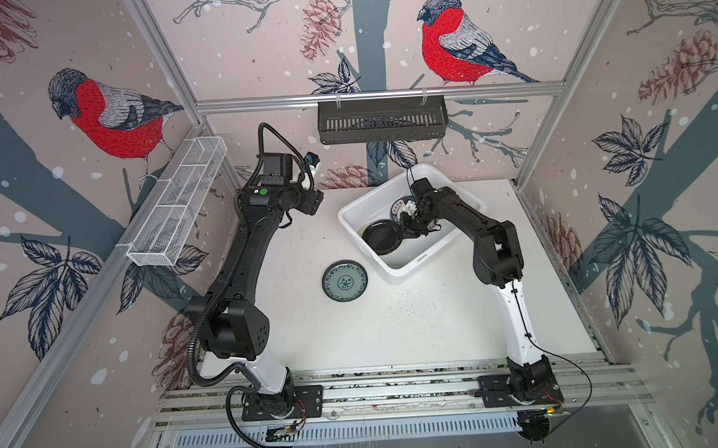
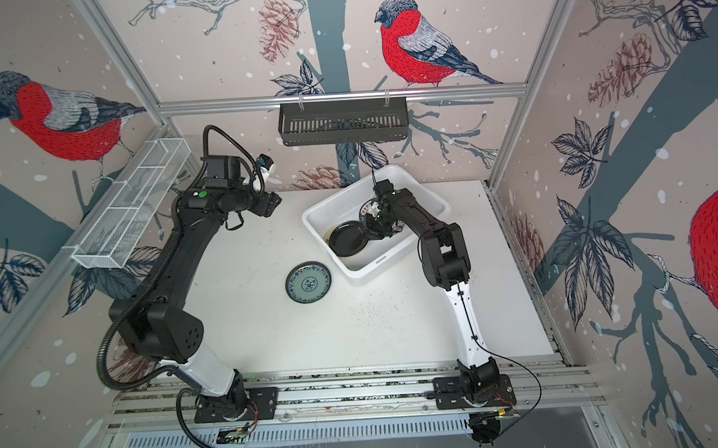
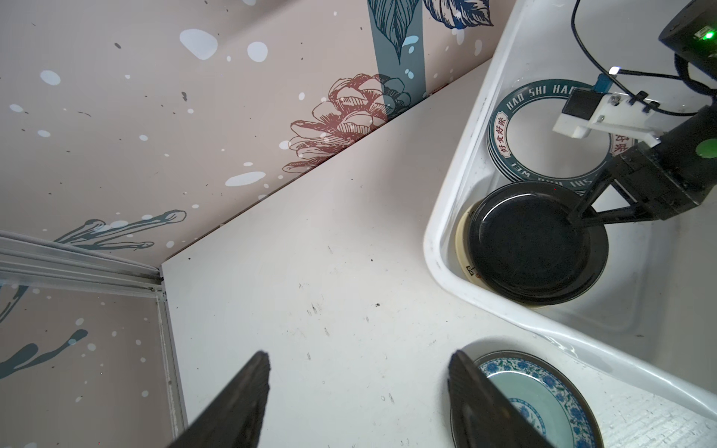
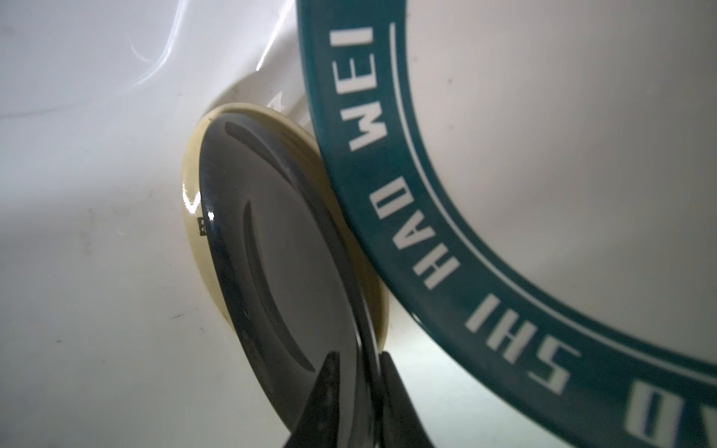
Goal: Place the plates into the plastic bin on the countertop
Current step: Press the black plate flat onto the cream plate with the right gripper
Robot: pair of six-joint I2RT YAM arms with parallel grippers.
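Inside the bin (image 1: 411, 266), the right gripper (image 4: 359, 360) straddles the rim of the black plate (image 1: 380, 236), jaws barely parted, pinching or not I cannot tell; the teal plate (image 1: 344, 281) lies flat on the countertop (image 1: 395, 327) just outside the bin's wall, toward the arm bases from the left gripper (image 3: 359, 355), which hangs wide open and empty, probably the handier arm.

Two jointed arms, wrists toward the middle.
In both top views the black-and-white left arm (image 1: 234, 255) reaches up left of centre, its black two-fingered left gripper (image 3: 359, 382) spread wide; the matching right arm (image 1: 495, 244) folds toward centre, right gripper (image 4: 359, 355) fingers barely apart.
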